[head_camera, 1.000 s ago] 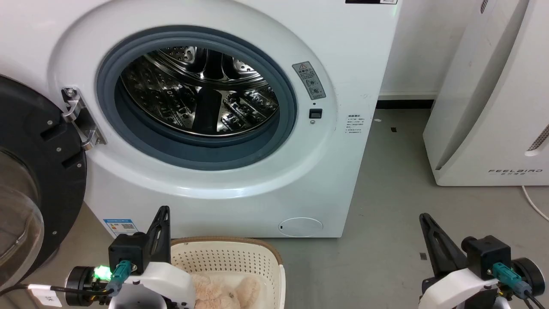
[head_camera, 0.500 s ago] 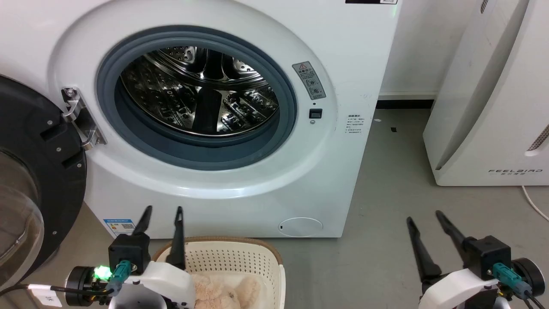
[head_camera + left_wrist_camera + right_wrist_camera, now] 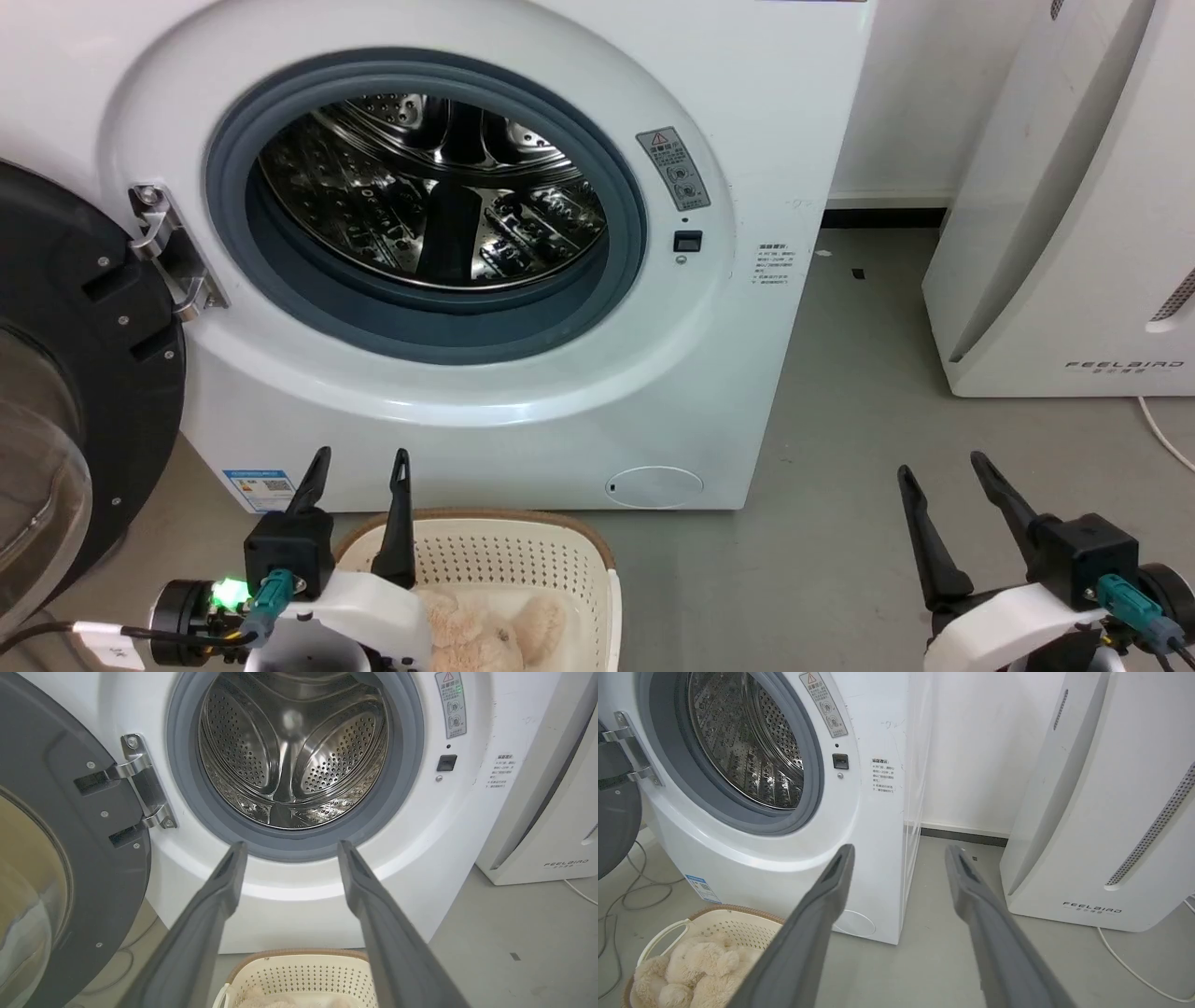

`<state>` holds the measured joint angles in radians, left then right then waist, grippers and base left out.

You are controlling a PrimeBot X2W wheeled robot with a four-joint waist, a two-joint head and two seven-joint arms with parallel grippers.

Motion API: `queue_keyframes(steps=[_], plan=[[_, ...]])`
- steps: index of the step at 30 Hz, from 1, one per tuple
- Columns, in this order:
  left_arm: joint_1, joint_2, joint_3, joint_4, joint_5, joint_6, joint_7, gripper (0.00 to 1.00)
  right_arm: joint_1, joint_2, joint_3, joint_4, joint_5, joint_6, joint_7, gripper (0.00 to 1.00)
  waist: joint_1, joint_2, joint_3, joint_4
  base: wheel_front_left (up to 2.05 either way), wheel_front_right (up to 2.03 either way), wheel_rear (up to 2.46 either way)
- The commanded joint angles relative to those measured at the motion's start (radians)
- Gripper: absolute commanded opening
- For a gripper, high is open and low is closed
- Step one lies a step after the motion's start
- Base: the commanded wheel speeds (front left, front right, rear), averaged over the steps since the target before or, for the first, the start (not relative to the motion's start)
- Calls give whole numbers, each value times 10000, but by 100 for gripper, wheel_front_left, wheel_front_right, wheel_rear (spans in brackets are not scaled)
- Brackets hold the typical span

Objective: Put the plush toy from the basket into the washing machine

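Note:
The cream-beige plush toy (image 3: 495, 635) (image 3: 691, 970) lies in the cream perforated basket (image 3: 523, 551) (image 3: 303, 970) (image 3: 733, 926) on the floor in front of the white washing machine (image 3: 560, 411). Its steel drum (image 3: 439, 187) (image 3: 289, 751) has nothing in it, and its black-framed glass door (image 3: 84, 392) hangs swung open at the left. My left gripper (image 3: 359, 457) (image 3: 289, 847) is open above the basket's left rim, fingers pointing up toward the machine. My right gripper (image 3: 938, 462) (image 3: 899, 851) is open over bare floor at the lower right. Neither one holds anything.
A white FEELBIRD-lettered appliance (image 3: 1074, 233) (image 3: 1101, 812) stands to the right of the machine, with a white cable (image 3: 1162, 434) on the grey floor (image 3: 840, 392) beside it. Grey cables (image 3: 630, 891) lie on the floor at the machine's left.
Both grippers went from shut a second ago to open. The head view has since shifted slightly, so the machine sits a little higher in the picture.

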<state>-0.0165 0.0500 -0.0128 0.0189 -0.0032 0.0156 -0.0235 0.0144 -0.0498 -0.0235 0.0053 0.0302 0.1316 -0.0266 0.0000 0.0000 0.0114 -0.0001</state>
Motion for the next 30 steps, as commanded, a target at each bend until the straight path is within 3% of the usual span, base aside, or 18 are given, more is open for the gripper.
queue_keyframes(steps=[1,15,30], plan=[[-170,15,-27,95,-53,41,-120,100,-52,-1,-62,-28,115,-1,-101,100,0,0,48,0,0,0,0],[-1060,224,-427,1329,83,-145,-413,100,-352,-1,-309,-38,410,-2,-392,100,0,0,626,-60,0,0,0],[-2440,484,-1046,3980,286,-446,-645,100,-783,-2,-505,-91,714,-3,-704,100,0,0,1497,-245,0,0,0]])
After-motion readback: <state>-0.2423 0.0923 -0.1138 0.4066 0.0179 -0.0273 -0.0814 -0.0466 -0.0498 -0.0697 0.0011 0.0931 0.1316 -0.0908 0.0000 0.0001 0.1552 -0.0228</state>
